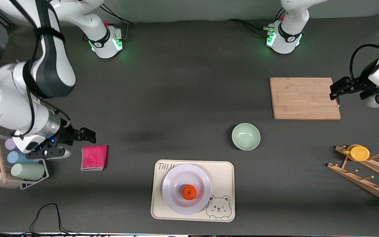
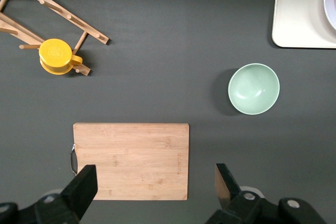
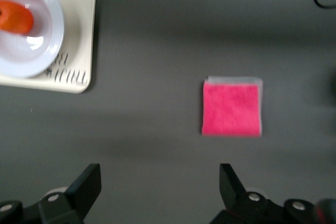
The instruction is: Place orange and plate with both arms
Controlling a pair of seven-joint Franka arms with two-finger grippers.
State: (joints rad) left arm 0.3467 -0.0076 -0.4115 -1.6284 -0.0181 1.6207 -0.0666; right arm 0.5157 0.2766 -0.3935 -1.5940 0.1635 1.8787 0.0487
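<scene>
Both grippers spread wide and empty: left gripper (image 1: 334,93) over the bamboo cutting board's (image 1: 304,98) edge, right gripper (image 1: 89,135) above the folded pink cloth (image 1: 93,157). Small bright-orange fruit (image 1: 189,192) resting in the glossy white plate (image 1: 186,189), itself on the cream bear tray (image 1: 220,174). Pale green bowl (image 1: 245,136) nearby, between tray and board.

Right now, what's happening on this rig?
Nothing is being held. The orange sits in the plate, which rests on the bear tray. The right end effector is open beside the pink cloth; the left end effector is open at the cutting board's edge.
</scene>
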